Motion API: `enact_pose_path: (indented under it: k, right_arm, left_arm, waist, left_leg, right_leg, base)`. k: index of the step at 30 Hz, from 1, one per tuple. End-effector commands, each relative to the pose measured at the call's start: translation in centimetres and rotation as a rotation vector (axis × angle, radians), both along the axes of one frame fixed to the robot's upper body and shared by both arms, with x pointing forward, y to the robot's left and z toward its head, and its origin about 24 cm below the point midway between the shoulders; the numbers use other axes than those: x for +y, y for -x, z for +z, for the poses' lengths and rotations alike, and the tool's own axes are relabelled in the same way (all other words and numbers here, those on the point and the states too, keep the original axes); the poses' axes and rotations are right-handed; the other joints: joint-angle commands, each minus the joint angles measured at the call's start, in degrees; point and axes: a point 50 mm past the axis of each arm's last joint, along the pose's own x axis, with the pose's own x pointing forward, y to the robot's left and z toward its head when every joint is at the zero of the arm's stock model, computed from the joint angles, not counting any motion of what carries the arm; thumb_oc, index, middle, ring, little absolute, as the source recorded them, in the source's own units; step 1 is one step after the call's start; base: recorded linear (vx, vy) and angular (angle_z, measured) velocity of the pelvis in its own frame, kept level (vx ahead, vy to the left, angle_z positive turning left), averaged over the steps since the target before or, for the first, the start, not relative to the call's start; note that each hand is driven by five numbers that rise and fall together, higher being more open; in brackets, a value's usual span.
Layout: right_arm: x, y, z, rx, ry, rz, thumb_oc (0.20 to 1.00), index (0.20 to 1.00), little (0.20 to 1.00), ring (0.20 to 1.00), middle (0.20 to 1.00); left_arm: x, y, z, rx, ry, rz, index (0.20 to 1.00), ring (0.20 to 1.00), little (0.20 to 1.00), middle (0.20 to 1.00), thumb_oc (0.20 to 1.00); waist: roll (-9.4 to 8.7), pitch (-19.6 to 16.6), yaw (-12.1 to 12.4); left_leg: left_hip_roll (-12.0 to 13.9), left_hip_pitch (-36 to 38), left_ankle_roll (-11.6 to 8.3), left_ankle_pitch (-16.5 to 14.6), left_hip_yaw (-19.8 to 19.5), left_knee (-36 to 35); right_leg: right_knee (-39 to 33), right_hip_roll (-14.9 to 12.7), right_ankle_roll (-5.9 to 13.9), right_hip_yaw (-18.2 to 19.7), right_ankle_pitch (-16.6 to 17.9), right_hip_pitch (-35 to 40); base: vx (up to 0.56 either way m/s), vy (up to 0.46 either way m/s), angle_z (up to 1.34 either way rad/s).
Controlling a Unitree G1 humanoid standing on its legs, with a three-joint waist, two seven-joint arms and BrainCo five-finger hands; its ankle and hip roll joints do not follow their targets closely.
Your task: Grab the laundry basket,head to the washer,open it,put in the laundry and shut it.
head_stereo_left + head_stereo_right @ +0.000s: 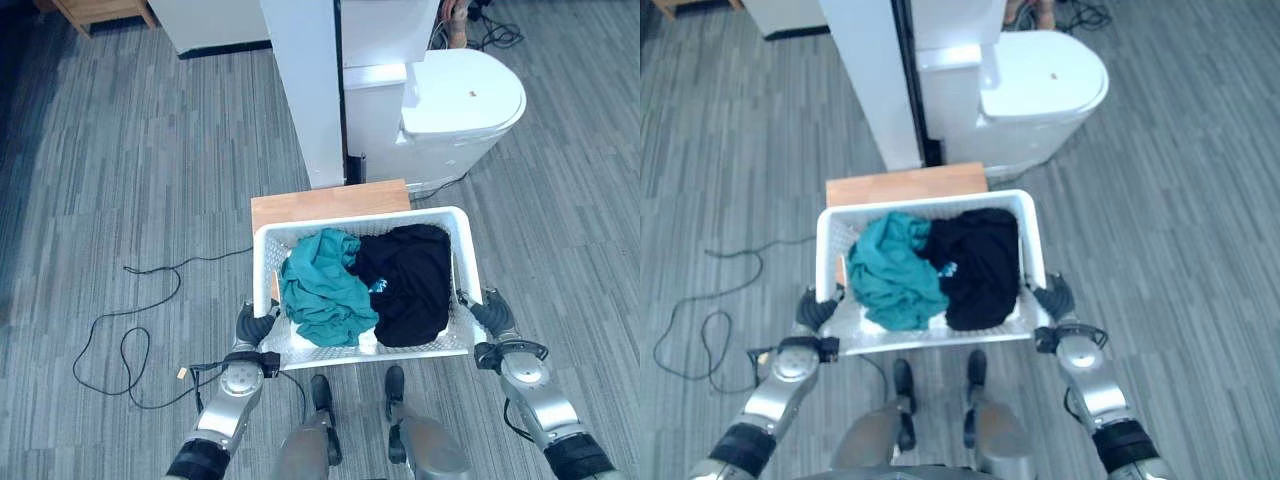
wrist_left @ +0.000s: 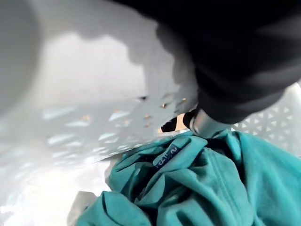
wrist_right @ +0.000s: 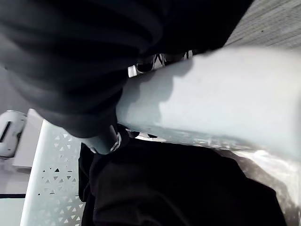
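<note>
Grey plank floor (image 1: pixel 150 170), white toilet (image 1: pixel 462 100) ahead beside a white cabinet (image 1: pixel 305 80), wooden stool (image 1: pixel 330 203) under the far end of the basket. White basket (image 1: pixel 460 225) held over the stool's near edge, between both hands, with teal cloth (image 1: pixel 320 285) to the left and black cloth (image 1: pixel 410 280) to the right inside. Left hand (image 1: pixel 255 328) curled over the left rim; right hand (image 1: pixel 492 310) curled over the right rim. Judged light: thin perforated plastic, stiff enough at the rolled rim, likely to flex at the walls; smooth and somewhat slippery. Soft load, apt to shift if tilted. Best taken at opposite rims, level, as here.
</note>
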Motion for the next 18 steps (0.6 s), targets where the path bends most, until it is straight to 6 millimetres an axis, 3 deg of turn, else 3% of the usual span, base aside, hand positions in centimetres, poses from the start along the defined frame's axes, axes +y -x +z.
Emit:
enact_pose_path:
  k: [1, 3, 5, 11, 13, 15, 16, 17, 18]
  right_arm:
    - [-0.3, 0.0, 3.6, -0.193, -0.017, 0.078, 0.200, 0.200, 0.200, 0.200, 0.200]
    - [-0.7, 0.7, 3.4, -0.183, -0.028, 0.065, 0.200, 0.200, 0.200, 0.200, 0.200]
    - [-1.1, 1.4, 3.1, -0.175, -0.035, 0.054, 0.200, 0.200, 0.200, 0.200, 0.200]
    - [-1.0, 2.4, 2.4, -0.167, -0.148, 0.021, 0.200, 0.200, 0.200, 0.200, 0.200]
    - [-0.5, 2.2, 2.7, -0.184, -0.176, 0.029, 0.200, 0.200, 0.200, 0.200, 0.200]
    - [0.1, 1.9, 3.3, -0.214, -0.197, 0.044, 0.200, 0.200, 0.200, 0.200, 0.200]
    - [0.5, 1.7, 3.3, -0.219, -0.204, 0.062, 0.200, 0.200, 0.200, 0.200, 0.200]
    - [0.5, 1.8, 3.3, -0.219, -0.203, 0.061, 0.200, 0.200, 0.200, 0.200, 0.200]
    - [0.5, 1.8, 3.3, -0.221, -0.202, 0.062, 0.200, 0.200, 0.200, 0.200, 0.200]
  left_arm:
    - [-0.5, 0.2, 1.9, -0.116, 0.163, -0.092, 0.200, 0.200, 0.200, 0.200, 0.200]
    - [-1.0, 0.5, 2.0, -0.117, 0.167, -0.121, 0.200, 0.200, 0.200, 0.200, 0.200]
    - [-1.4, 0.8, 2.2, -0.119, 0.166, -0.157, 0.200, 0.200, 0.200, 0.200, 0.200]
    - [-1.5, 0.8, 3.0, -0.141, 0.125, -0.223, 0.200, 0.200, 0.200, 0.200, 0.200]
    - [-1.5, 0.6, 3.6, -0.171, 0.129, -0.211, 0.200, 0.200, 0.200, 0.200, 0.200]
    - [-1.6, 0.3, 4.1, -0.203, 0.148, -0.196, 0.200, 0.200, 0.200, 0.200, 0.200]
    - [-1.7, 0.3, 4.1, -0.204, 0.162, -0.188, 0.200, 0.200, 0.200, 0.200, 0.200]
    - [-1.7, 0.3, 4.1, -0.204, 0.163, -0.188, 0.200, 0.200, 0.200, 0.200, 0.200]
    - [-1.6, 0.3, 4.0, -0.202, 0.165, -0.180, 0.200, 0.200, 0.200, 0.200, 0.200]
  waist:
    - [-1.99, -5.8, -0.5]
    - [-2.00, -6.8, -1.9]
    - [-1.90, -8.3, -3.7]
    - [-2.72, -9.1, -8.5]
    - [-2.84, -8.4, -9.3]
    - [-2.34, -7.9, -8.6]
    - [-1.40, -8.5, -7.4]
    - [-1.29, -8.3, -7.5]
    - [-1.16, -8.8, -6.9]
  left_leg:
    - [0.3, -4.3, -3.27, -5.7, -8.1, 9.5]
    - [-1.3, -3.3, -2.75, -7.6, -10.3, 9.1]
    - [-1.7, -2.3, -1.96, -8.0, -9.8, 7.7]
    - [-1.6, 0.8, 0.21, -8.6, 0.4, 5.3]
    - [-1.2, 1.6, 0.62, -9.1, 4.6, 5.3]
    - [-0.1, 3.4, 0.63, -9.9, 9.3, 5.1]
    - [1.3, 5.1, -0.25, -10.7, 13.1, 5.0]
    - [1.4, 5.3, -0.31, -10.9, 13.0, 5.1]
    - [2.3, 5.9, -0.74, -10.6, 15.9, 5.1]
  right_leg:
    - [7.6, -1.8, 2.78, 4.6, -10.5, -2.9]
    - [7.5, -1.4, 3.29, 6.5, -9.7, -2.8]
    - [7.4, -1.4, 3.98, 8.3, -8.8, -3.4]
    - [9.6, -0.3, 6.96, 16.9, -5.9, -8.0]
    - [10.4, -0.2, 7.75, 17.1, -5.0, -10.0]
    - [11.5, -2.9, 7.62, 8.0, -5.4, -11.3]
    - [12.5, -7.1, 6.73, -5.7, -7.8, -11.0]
    - [12.7, -7.0, 6.74, -5.9, -8.1, -10.8]
    - [13.6, -9.2, 5.80, -12.5, -8.6, -10.4]
  base:
    - [-0.06, 0.116, -0.51]
    - [-0.01, 0.143, -0.53]
    - [0.02, 0.184, -0.51]
    - [-0.04, 0.173, -1.01]
    - [-0.09, 0.060, -1.48]
    - [-0.02, -0.047, -1.73]
    - [0.06, -0.069, -2.35]
    - [0.05, -0.082, -1.72]
    - [0.03, -0.188, -2.16]
